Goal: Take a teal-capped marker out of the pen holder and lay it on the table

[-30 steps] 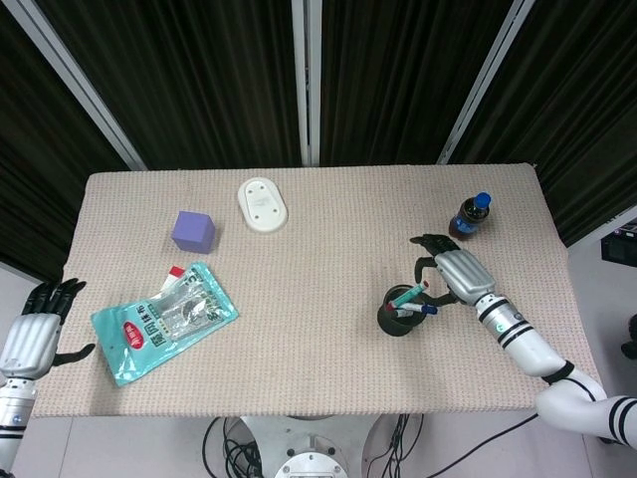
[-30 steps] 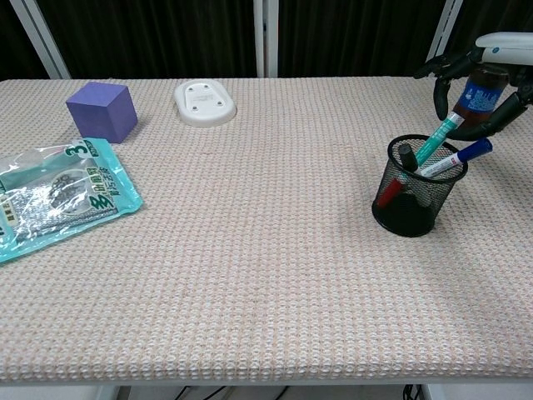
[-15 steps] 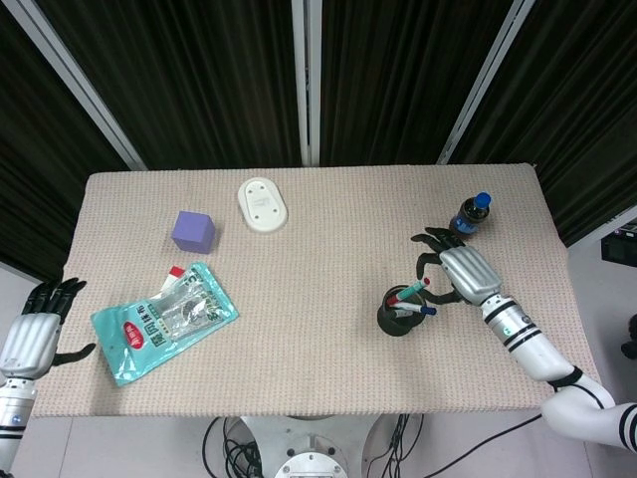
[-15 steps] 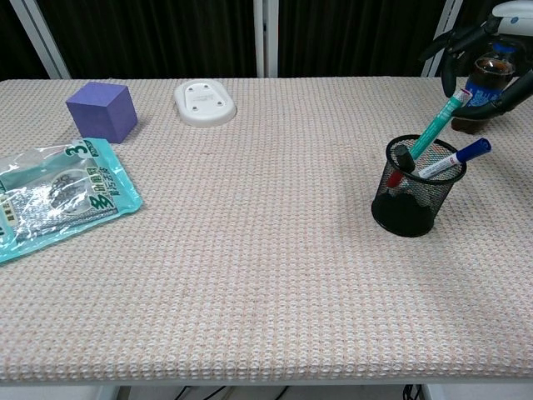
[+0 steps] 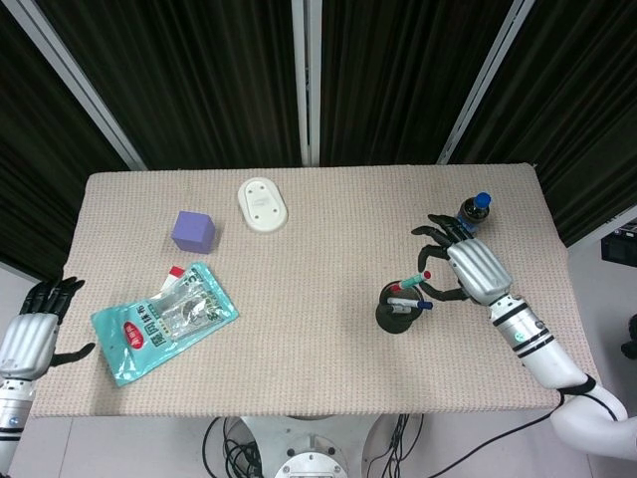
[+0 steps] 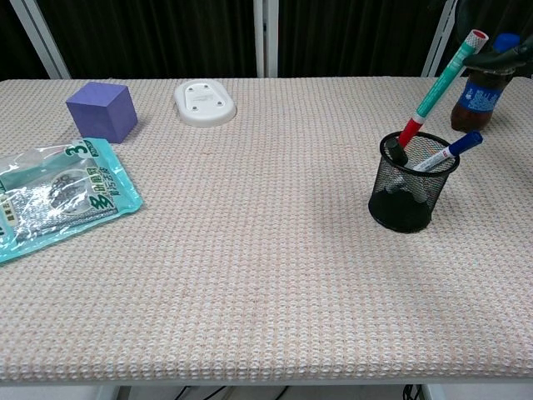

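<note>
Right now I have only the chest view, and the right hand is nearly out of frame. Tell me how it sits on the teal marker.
Observer: In the head view the right hand is just right of the pen holder, fingers curled around the upper end of the teal marker.
Operator: Give me the bottle's position relative to that hand.
Observer: The bottle stands just past the fingertips, toward the far edge. I cannot tell whether they touch.
Operator: Report the left hand.
Observer: The left hand is off the left edge of the table, fingers apart, holding nothing.
</note>
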Robot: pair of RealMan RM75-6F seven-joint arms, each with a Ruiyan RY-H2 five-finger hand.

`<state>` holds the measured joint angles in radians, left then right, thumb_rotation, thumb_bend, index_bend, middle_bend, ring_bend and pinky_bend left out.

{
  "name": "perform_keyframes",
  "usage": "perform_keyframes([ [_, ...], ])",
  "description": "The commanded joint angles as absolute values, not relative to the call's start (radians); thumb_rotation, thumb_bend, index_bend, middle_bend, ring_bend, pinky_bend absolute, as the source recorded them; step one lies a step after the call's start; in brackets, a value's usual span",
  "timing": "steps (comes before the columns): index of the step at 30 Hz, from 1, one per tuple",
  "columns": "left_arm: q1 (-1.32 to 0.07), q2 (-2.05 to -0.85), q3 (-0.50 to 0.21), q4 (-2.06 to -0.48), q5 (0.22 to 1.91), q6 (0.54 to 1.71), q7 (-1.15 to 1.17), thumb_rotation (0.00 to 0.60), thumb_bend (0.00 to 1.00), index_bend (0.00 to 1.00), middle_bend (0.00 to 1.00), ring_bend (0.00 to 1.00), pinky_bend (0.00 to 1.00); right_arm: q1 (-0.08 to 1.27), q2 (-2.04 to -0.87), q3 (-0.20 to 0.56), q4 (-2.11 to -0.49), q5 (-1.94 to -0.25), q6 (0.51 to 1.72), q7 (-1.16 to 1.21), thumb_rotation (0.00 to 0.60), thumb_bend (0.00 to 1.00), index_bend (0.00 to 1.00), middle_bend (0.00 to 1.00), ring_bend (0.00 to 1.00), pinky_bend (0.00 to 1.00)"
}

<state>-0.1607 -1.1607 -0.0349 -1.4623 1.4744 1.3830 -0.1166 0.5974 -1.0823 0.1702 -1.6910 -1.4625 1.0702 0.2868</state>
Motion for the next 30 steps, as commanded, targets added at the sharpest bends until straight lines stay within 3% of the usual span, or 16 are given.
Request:
perform_keyframes([
  [1, -0.161, -1.158, -0.036, -1.464, 1.475, 1.385, -0.118, 0.6, 0.13, 0.11, 0.06, 0.0, 0.0, 0.586, -1.07, 0.183, -1.711, -1.468, 1.102, 0.283, 0.6, 0.37, 0.83, 0.2, 0.0, 0.0],
  [12, -0.165, -1.16, -0.035, -1.461, 1.476, 1.377, -0.126, 0.6, 0.13, 0.11, 0.06, 0.0, 0.0, 0.544, -1.041, 0.204, -1.709, -1.454, 1.189, 0.215, 0.6, 0.38, 0.85, 0.22, 0.0, 0.0],
  [30, -0.169, -1.172, -0.033, -1.446, 1.46, 1.353, -0.119, 0.6, 0.13, 0.11, 0.06, 0.0, 0.0, 0.527, -1.268, 0.099, -1.329, -1.396, 1.058, 0.206, 0.6, 0.4, 0.85, 0.22, 0.0, 0.0],
])
